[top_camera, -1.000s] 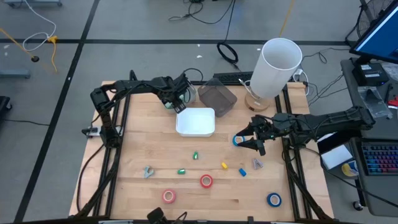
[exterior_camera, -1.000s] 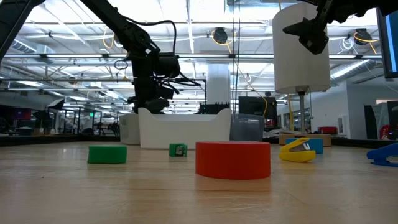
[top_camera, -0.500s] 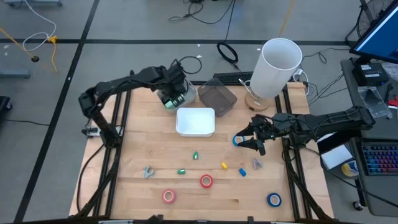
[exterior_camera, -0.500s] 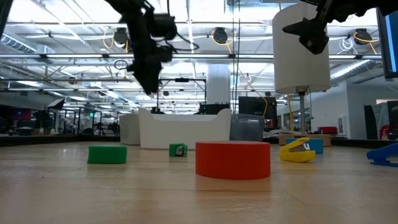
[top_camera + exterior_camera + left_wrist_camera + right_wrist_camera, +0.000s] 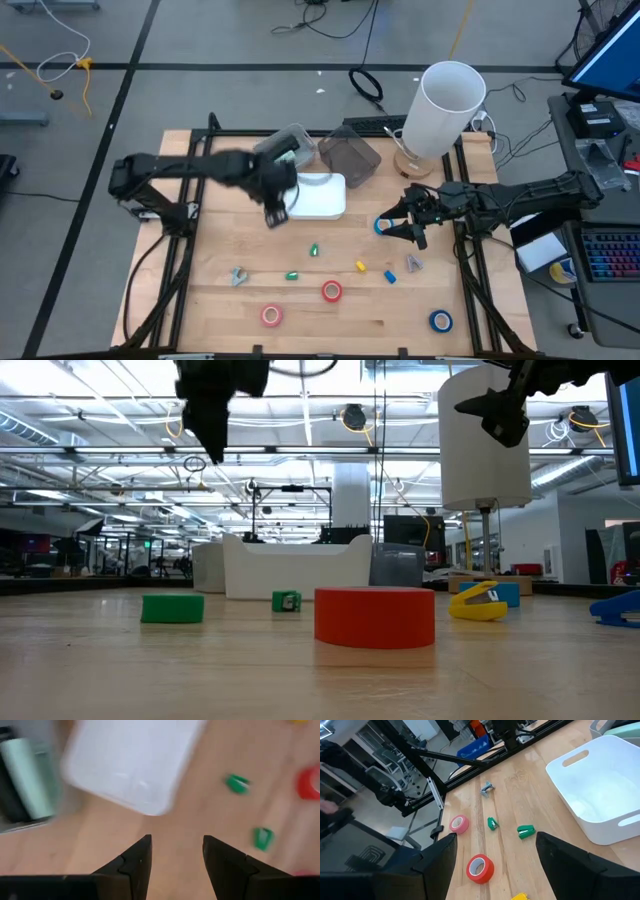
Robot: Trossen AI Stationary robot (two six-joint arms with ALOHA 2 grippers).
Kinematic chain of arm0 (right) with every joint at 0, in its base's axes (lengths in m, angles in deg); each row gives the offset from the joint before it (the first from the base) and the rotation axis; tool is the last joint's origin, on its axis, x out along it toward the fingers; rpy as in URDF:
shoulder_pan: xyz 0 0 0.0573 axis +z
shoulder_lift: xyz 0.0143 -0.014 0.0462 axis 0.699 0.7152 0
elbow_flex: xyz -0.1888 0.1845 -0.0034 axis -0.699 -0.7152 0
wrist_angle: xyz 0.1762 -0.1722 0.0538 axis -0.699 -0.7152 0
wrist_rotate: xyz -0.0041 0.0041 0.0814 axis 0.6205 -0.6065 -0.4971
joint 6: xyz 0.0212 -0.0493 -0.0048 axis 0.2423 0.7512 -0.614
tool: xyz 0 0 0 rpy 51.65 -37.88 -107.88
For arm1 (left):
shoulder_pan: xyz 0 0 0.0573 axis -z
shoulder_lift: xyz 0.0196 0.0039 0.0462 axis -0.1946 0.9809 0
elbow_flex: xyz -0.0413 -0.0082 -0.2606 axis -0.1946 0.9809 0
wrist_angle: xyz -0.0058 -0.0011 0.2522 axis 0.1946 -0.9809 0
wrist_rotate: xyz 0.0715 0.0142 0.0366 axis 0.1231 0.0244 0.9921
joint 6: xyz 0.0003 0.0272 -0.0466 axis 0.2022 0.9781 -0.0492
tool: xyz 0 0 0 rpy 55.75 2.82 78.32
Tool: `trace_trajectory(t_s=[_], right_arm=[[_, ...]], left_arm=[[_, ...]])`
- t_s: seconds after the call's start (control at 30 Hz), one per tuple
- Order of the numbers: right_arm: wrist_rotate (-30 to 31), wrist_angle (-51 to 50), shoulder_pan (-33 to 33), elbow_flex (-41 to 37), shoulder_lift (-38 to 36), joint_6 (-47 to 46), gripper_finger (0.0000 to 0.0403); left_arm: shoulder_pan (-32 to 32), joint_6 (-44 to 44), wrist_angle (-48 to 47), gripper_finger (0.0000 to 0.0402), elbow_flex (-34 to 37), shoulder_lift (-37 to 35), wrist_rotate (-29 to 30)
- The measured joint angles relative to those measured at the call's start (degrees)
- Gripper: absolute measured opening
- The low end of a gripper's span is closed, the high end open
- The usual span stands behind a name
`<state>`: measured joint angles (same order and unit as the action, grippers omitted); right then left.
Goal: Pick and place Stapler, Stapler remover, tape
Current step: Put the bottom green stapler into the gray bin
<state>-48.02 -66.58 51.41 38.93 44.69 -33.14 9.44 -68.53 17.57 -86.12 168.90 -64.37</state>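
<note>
My left gripper [image 5: 272,205] hangs open and empty, high over the table by the left end of the white bin [image 5: 315,196]; its fingers [image 5: 142,860] point down at bare wood. My right gripper [image 5: 397,222] waits open, raised at the right, above a blue tape roll [image 5: 381,226] lying flat on the table. Red tape [image 5: 331,291], pink tape [image 5: 271,316] and another blue roll [image 5: 441,321] lie flat near the front. Small green staplers [image 5: 314,250] [image 5: 292,274], a yellow one [image 5: 361,266] and grey stapler removers [image 5: 238,275] [image 5: 413,263] lie mid-table.
A clear container [image 5: 295,147] holding a pale green thing and a dark grey bin [image 5: 352,158] stand behind the white bin. A tall white cylinder [image 5: 445,105] stands at the far right. Bare wood lies left of the bin and along the front left.
My left gripper has left the clear container at the far side, risen, and swung toward the near edge until it hangs by the white bin's left end. Its fingers stay open. No object on the table has moved.
</note>
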Motion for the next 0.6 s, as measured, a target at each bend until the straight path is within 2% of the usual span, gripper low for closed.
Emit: trace_trajectory(t_s=[0.13, 0.3, 0.47, 0.6], right_arm=[[0.0, 0.01, 0.0, -0.01, 0.0, 0.01, 0.0263], [0.0, 0.08, 0.0, -0.02, 0.0, 0.01, 0.0263], [0.01, 0.28, 0.0, -0.02, -0.03, 0.45, 0.0263], [0.02, 0.24, 0.0, -0.02, -0.02, 0.43, 0.0263]], left_arm=[[9.72, -1.42, 1.78, 0.0175, 0.0, 1.0, 1.05], [19.84, -1.79, 6.71, 0.0175, 0.73, 2.85, 6.98], [25.86, 0.19, 14.11, 0.0175, 2.52, 6.7, 10.8], [27.94, 0.17, 16.24, 0.0175, 3.17, 10.96, 10.83]])
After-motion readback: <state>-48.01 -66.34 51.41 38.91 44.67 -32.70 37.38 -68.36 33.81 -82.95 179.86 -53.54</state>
